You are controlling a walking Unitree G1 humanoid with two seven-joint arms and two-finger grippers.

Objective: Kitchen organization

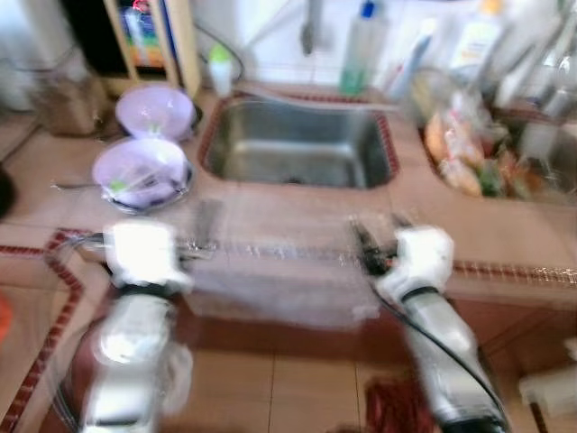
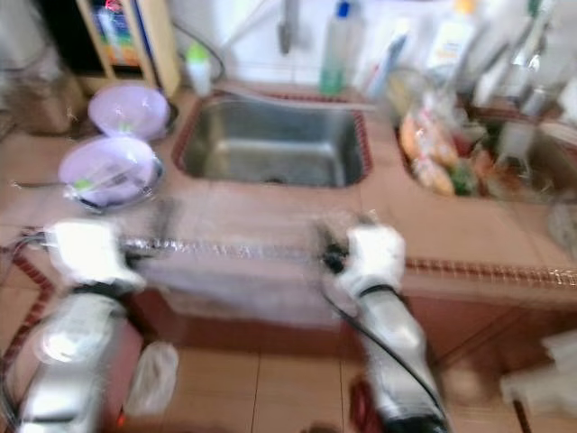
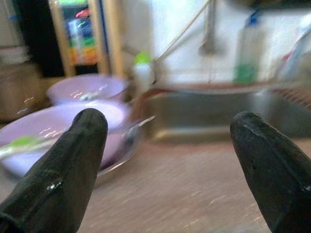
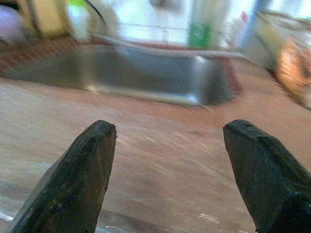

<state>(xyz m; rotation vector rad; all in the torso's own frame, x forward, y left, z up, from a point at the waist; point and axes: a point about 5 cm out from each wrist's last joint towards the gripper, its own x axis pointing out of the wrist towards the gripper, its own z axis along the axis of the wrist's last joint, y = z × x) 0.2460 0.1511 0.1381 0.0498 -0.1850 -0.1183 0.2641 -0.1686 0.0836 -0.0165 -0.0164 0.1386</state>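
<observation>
Lilac bowls [image 1: 142, 169] — two of them — sit just ahead of the left gripper [image 3: 167, 145], fingers spread wide. One steel sink [image 1: 293, 144] lies beyond the right gripper [image 4: 167, 165] — equally agape — plastic-covered tiled counter [image 1: 297, 221] between.

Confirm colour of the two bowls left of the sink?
Pale lilac bowls, shown best in the left eye view.

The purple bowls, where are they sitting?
The two pale purple plastic bowls sit on the tiled counter at the robot's left, beside the steel sink, one behind the other.
</observation>
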